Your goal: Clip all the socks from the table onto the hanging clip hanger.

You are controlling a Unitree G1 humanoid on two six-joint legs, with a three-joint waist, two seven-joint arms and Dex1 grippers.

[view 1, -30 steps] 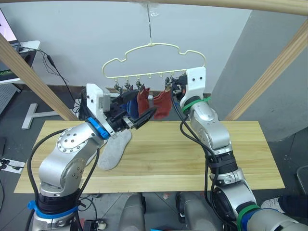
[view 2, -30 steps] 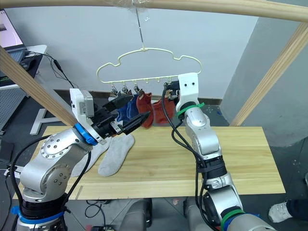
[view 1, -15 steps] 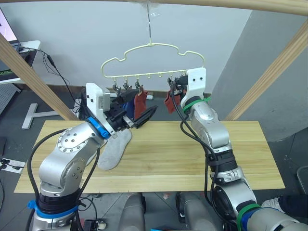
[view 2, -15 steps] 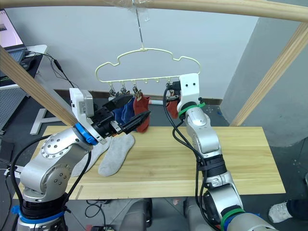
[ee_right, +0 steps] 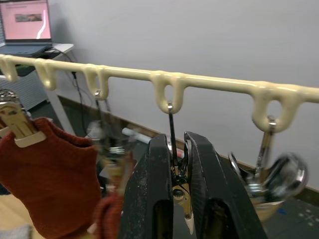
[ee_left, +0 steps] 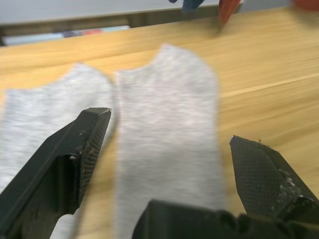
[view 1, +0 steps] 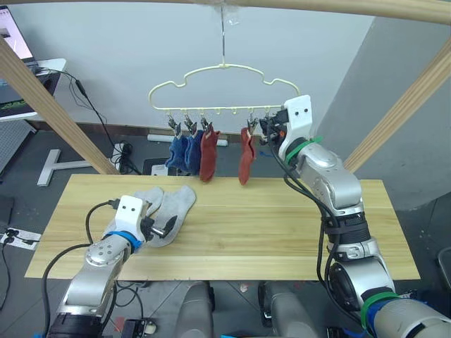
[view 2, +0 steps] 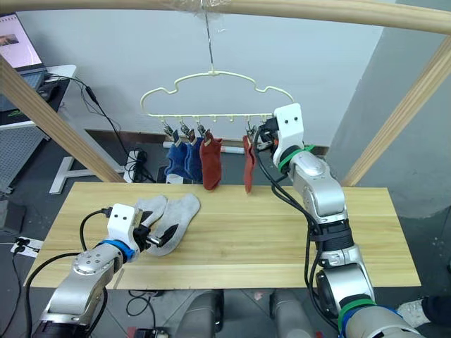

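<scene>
Four socks up on the clip hanger (view 1: 224, 88): two blue socks (view 1: 184, 153) and two rust red socks (view 1: 209, 153), leaving two grey socks (view 2: 174, 220) flat on the worktop (view 1: 282, 225), side by side near its left end. Left gripper (ee_left: 164, 164) low over the grey pair, jaws spread wide either side of one sock, nothing grasped. Right gripper (ee_right: 178, 164) up at the hanger bar, jaws clenched on a metal clip (ee_right: 180, 191). Step in hand, seemingly: fetching the fifth sock. Next: lower, pinch one grey sock alone, lift to the clip
</scene>
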